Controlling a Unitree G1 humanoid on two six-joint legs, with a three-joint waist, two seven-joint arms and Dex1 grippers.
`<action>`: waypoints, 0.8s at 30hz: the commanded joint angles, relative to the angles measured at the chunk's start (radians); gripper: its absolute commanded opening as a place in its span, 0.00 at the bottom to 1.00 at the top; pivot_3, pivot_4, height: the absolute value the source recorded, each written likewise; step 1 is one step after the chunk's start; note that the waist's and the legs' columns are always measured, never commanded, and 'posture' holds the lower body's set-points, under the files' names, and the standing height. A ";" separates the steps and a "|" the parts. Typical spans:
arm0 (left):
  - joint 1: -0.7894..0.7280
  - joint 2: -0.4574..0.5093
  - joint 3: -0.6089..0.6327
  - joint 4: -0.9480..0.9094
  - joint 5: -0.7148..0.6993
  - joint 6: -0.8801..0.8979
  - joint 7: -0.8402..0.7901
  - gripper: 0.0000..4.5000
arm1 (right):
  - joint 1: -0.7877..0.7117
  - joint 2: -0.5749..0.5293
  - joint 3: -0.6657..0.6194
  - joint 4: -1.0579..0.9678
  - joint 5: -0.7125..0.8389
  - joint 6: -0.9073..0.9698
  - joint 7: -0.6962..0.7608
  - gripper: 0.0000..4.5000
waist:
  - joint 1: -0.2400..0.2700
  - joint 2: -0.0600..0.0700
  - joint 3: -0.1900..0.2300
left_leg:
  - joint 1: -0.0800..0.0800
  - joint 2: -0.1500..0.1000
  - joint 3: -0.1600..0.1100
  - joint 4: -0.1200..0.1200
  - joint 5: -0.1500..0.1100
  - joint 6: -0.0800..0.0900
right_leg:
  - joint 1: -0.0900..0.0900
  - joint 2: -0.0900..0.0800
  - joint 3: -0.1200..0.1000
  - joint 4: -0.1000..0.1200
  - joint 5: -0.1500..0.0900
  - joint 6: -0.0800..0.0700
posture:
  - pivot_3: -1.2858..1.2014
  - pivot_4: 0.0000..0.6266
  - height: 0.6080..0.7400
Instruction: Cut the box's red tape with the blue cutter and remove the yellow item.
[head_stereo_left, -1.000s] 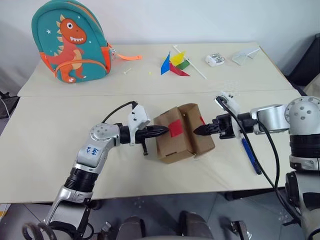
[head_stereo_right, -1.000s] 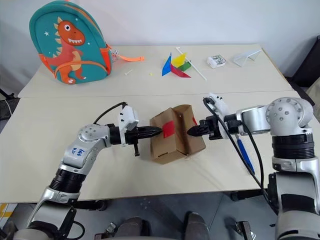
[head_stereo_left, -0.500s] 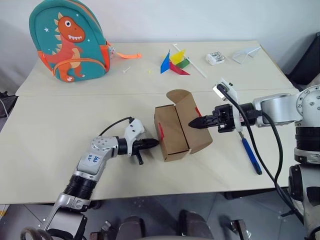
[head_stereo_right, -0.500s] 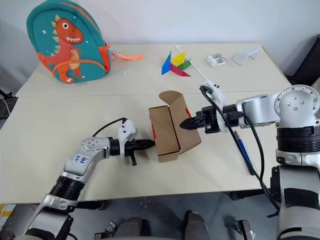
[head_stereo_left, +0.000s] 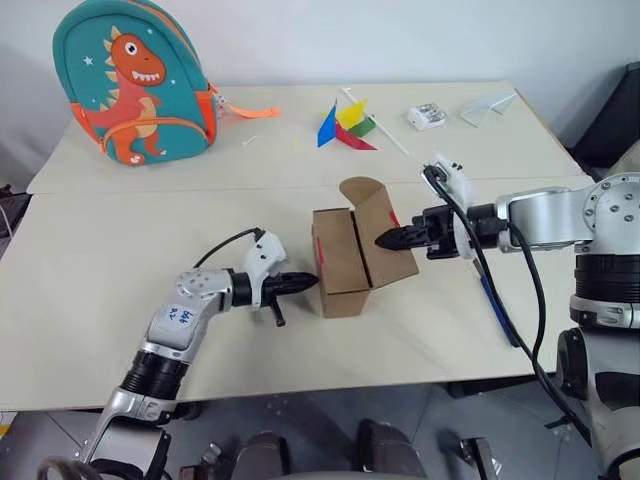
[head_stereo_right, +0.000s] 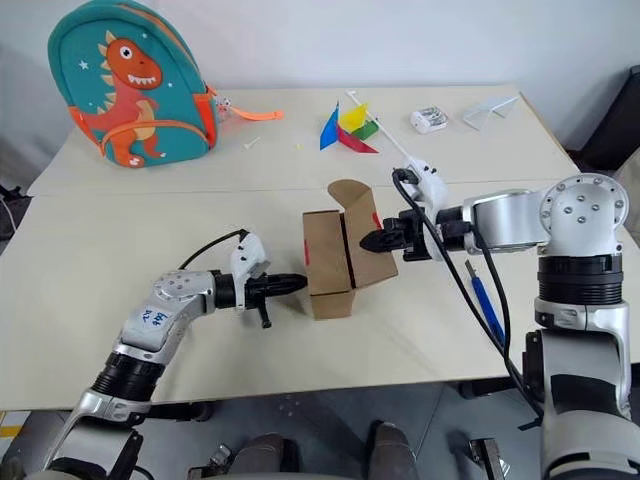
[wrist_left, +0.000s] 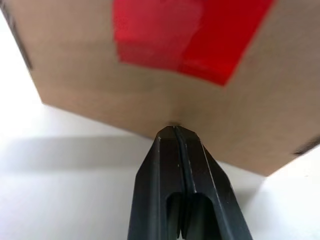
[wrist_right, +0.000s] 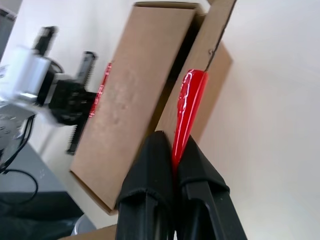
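Two pale tables (head_stereo_left: 120, 290) pushed together are seen from the left eye view, with a dinosaur backpack (head_stereo_left: 135, 80), a pinwheel (head_stereo_left: 348, 125) and small white items lined up on the far one. On the near table the box (head_stereo_left: 355, 255) is placed at the middle, one flap raised, between the two arms. The left gripper (head_stereo_left: 312, 281), its fingers pressed together on nothing, is set against the box's left face; the right gripper (head_stereo_left: 382, 241) is clamped on the raised flap. The blue cutter (head_stereo_left: 497, 310) is laid on the table under the right arm, untouched. From the left wrist view, the red tape (wrist_left: 185, 35) is seen on the cardboard just beyond the closed fingertips (wrist_left: 172, 137) (tips touching the carton). From the right wrist view, the closed fingers (wrist_right: 160, 155) are pinched on the flap edge where a red tape strip runs.
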 joint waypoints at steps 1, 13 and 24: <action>-0.006 0.050 0.083 -0.068 -0.080 0.018 -0.061 0.00 | 0.004 0.007 0.001 0.013 -0.046 0.005 -0.055 0.01 | -0.003 0.000 0.000 | 0.000 0.000 0.000 0.000 0.000 0.000 | 0.000 0.000 0.000 0.000 0.000 0.000 | 0.52 0.24 1.00; -0.192 0.060 0.094 -0.176 -0.246 0.246 -0.069 0.00 | 0.010 0.036 -0.014 0.010 -0.081 0.005 -0.073 0.01 | 0.001 0.002 0.001 | -0.001 0.000 0.001 -0.001 0.000 -0.001 | -0.003 0.000 0.001 0.001 0.000 0.000 | 0.52 0.24 1.00; -0.145 0.122 0.036 -0.188 -0.198 0.254 -0.085 0.00 | 0.009 0.018 -0.018 -0.009 -0.103 0.005 -0.067 0.01 | 0.001 0.003 0.002 | -0.008 0.000 0.001 0.000 0.001 -0.002 | -0.010 0.000 0.000 0.002 0.000 0.001 | 0.52 0.24 1.00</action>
